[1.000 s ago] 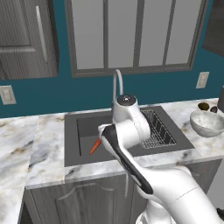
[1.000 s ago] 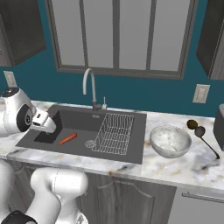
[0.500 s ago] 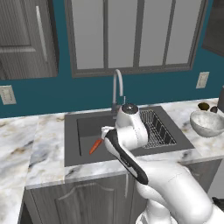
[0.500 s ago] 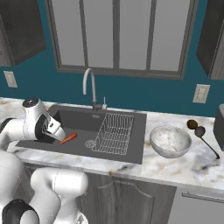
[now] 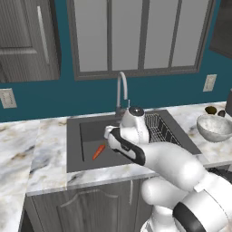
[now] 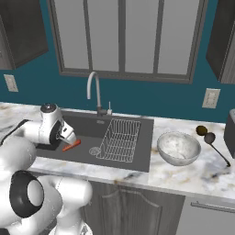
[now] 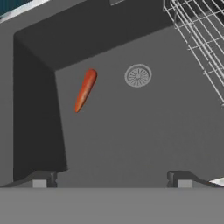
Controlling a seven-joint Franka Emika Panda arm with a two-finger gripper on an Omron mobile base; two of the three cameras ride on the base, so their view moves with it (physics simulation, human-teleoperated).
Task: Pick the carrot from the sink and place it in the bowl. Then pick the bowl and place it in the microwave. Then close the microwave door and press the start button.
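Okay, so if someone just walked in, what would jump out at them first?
Probably the small orange-red carrot lying on the floor of the dark grey sink, beside the round drain. Next, the white arm's open gripper poised above the basin, and the marbled white-grey bowl on the counter right of the sink.

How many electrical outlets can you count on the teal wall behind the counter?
2. One outlet sits on the wall left of the sink; the other outlet is on the wall to the right, above the bowl. More may lie outside the views.
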